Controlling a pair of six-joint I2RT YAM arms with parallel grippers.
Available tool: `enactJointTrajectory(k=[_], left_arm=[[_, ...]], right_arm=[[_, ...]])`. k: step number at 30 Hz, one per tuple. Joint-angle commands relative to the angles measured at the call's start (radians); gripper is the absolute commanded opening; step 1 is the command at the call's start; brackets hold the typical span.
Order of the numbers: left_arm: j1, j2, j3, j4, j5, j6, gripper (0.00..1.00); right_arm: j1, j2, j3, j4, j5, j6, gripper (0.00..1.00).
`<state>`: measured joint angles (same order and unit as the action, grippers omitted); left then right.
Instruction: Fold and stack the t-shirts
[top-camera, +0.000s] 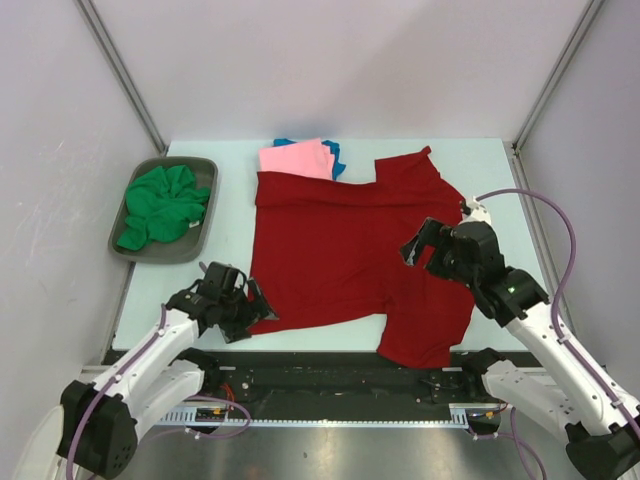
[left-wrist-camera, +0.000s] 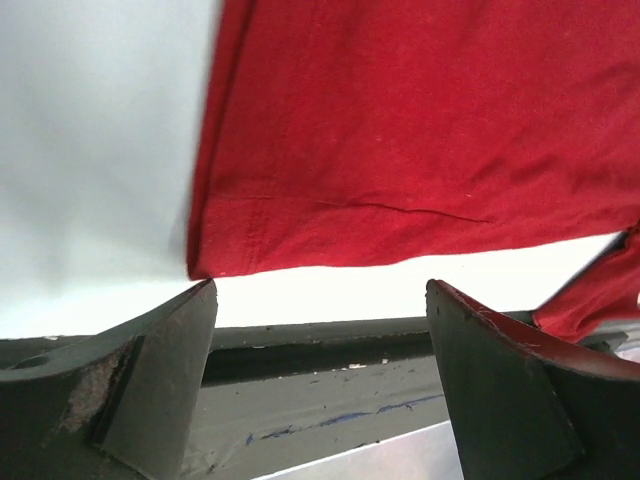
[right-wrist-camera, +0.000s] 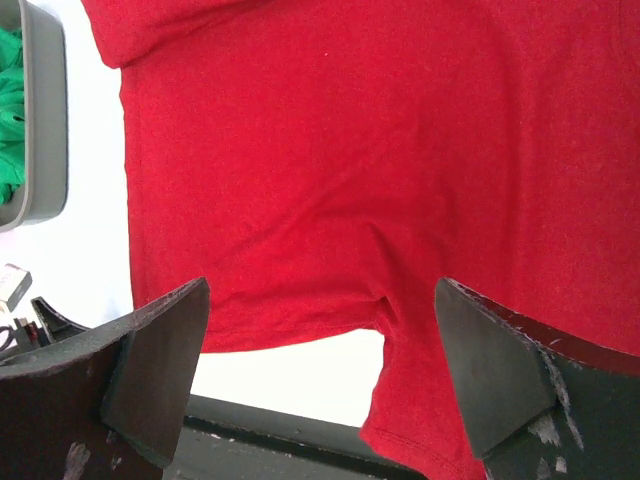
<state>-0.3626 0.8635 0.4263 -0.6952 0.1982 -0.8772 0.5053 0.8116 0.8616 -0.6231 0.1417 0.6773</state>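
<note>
A dark red t-shirt (top-camera: 350, 250) lies spread flat across the middle of the table, one sleeve hanging toward the near edge. My left gripper (top-camera: 250, 305) sits low at the shirt's near-left hem corner (left-wrist-camera: 205, 262), jaws wide apart and holding nothing (left-wrist-camera: 320, 340). Over the shirt's right side hovers my right gripper (top-camera: 420, 250), open and empty above the armpit seam (right-wrist-camera: 320, 340). A folded pink t-shirt (top-camera: 295, 158) rests on a blue one (top-camera: 337, 155) at the back. A crumpled green t-shirt (top-camera: 160, 205) lies in the tray.
The grey plastic tray (top-camera: 200, 240) stands at the left edge of the table, also seen at the left of the right wrist view (right-wrist-camera: 45, 120). The dark rail of the arm mounts (top-camera: 330, 375) runs along the near table edge. Walls close in both sides.
</note>
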Motion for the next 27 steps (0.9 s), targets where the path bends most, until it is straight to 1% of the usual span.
enactJointTrajectory(k=[1, 8, 10, 14, 18, 20, 21, 23, 24, 26, 27], left_arm=[[-0.006, -0.035, 0.035, -0.058, -0.129, -0.085, 0.90], [-0.007, 0.080, 0.069, -0.089, -0.181, -0.114, 0.87], [-0.010, 0.107, 0.072, -0.066, -0.181, -0.108, 0.85], [-0.015, 0.218, 0.086, -0.043, -0.195, -0.089, 0.82], [-0.016, 0.276, 0.074, 0.023, -0.195, -0.085, 0.78], [-0.016, 0.301, 0.063, 0.045, -0.194, -0.086, 0.74], [-0.018, 0.308, 0.058, 0.065, -0.186, -0.086, 0.68], [-0.019, 0.328, 0.052, 0.072, -0.184, -0.086, 0.61], [-0.019, 0.330, 0.043, 0.088, -0.183, -0.086, 0.54], [-0.019, 0.336, 0.035, 0.095, -0.190, -0.089, 0.47], [-0.019, 0.338, 0.032, 0.108, -0.192, -0.088, 0.41]], right_arm=[[0.015, -0.014, -0.041, 0.034, -0.028, -0.013, 1.00], [0.024, -0.023, -0.119, 0.101, -0.086, 0.004, 0.99], [0.025, -0.020, -0.130, 0.112, -0.100, 0.005, 1.00], [0.024, -0.026, -0.137, 0.122, -0.096, 0.007, 1.00], [0.025, -0.032, -0.145, 0.114, -0.100, 0.002, 1.00], [0.027, -0.035, -0.150, 0.103, -0.102, 0.001, 1.00], [0.026, -0.038, -0.151, 0.100, -0.102, -0.001, 1.00], [0.025, -0.048, -0.157, 0.097, -0.100, -0.002, 1.00], [0.024, -0.048, -0.159, 0.094, -0.100, -0.002, 1.00], [0.025, -0.051, -0.161, 0.083, -0.100, -0.004, 1.00], [0.024, -0.054, -0.159, 0.080, -0.103, -0.002, 1.00]])
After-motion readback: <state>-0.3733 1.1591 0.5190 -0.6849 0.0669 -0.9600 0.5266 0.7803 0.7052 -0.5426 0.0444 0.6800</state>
